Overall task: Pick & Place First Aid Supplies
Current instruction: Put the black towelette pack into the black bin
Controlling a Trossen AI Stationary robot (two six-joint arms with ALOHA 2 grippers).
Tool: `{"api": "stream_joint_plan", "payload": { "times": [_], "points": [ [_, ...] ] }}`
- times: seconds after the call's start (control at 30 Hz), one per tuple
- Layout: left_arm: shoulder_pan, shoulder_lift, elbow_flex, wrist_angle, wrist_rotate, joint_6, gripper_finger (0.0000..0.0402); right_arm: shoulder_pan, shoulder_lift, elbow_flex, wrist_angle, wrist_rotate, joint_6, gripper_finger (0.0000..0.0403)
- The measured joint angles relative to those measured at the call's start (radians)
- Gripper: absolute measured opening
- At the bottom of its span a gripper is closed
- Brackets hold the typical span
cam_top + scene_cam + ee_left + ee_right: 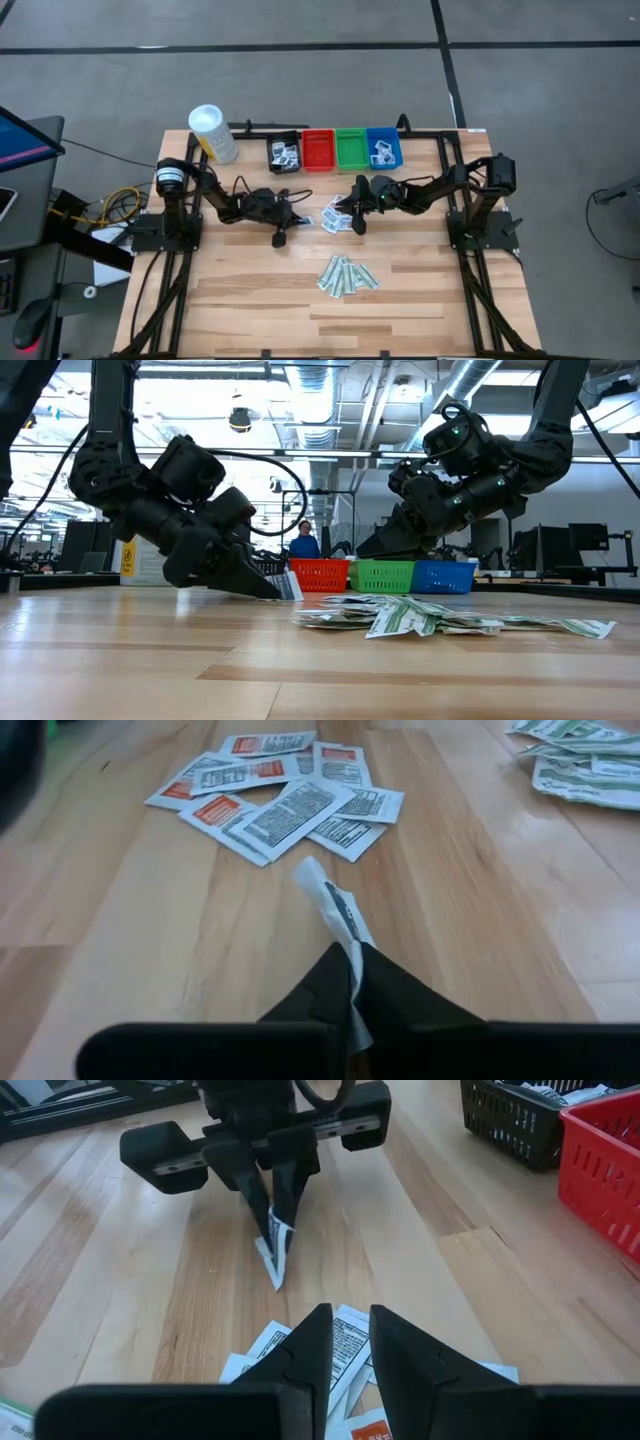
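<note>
My left gripper (352,982) is shut on one small white packet with dark print (333,910), left of the table's middle; the right wrist view shows this packet (278,1248) too. To its right lies a loose pile of white packets with red print (338,218), flat on the wood. My right gripper (350,1335) hovers over that pile with a narrow gap between its fingers and nothing in it. A heap of pale-green wrapped strips (348,275) lies nearer the table's front edge. My left gripper pinches the packet by its near end (350,955) between the two fingertips. The fingers slant downward from the table's left side. The packet stands on edge and sticks out beyond the tips. Whether its lower corner (275,1278) touches the wood I cannot tell.
Along the far edge stand a black bin (283,152) with some packets, a red bin (318,150), a green bin (351,148) and a blue bin (384,147) with packets. A white canister (212,132) stands at the far left. Bare wood spreads toward the front edge.
</note>
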Motion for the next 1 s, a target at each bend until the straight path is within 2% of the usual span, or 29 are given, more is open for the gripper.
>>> {"api": "stream_joint_plan", "payload": {
  "times": [0.13, 0.23, 0.33, 0.5, 0.6, 0.73, 1.0],
  "points": [
    [0.001, -0.065, -0.003, -0.008, -0.016, -0.001, 0.0015, 0.000, 0.000, 0.000, -0.001, 0.000, 0.000, 0.0065],
    [0.000, -0.137, -0.008, 0.002, -0.088, -0.002, 0.0024, 0.000, 0.000, 0.000, -0.002, 0.000, 0.000, 0.0065],
    [0.002, -0.225, -0.022, 0.005, -0.246, 0.001, 0.0026, 0.000, 0.000, 0.000, -0.003, 0.000, -0.001, 0.0065],
    [0.033, -0.369, -0.054, 0.010, -0.583, 0.092, 0.0020, 0.000, 0.000, 0.000, -0.003, 0.000, -0.001, 0.0065],
    [0.084, -0.431, -0.067, 0.011, -0.701, 0.129, 0.0018, 0.000, 0.000, 0.000, -0.003, 0.000, -0.001, 0.0065],
    [0.184, -0.459, -0.068, 0.017, -0.680, 0.099, 0.0023, 0.000, 0.000, 0.000, -0.003, 0.000, -0.003, 0.0065],
    [0.364, -0.423, -0.068, 0.017, -0.457, -0.046, 0.0031, 0.000, 0.000, 0.000, -0.003, 0.002, -0.017, 0.0065]
  ]
}}
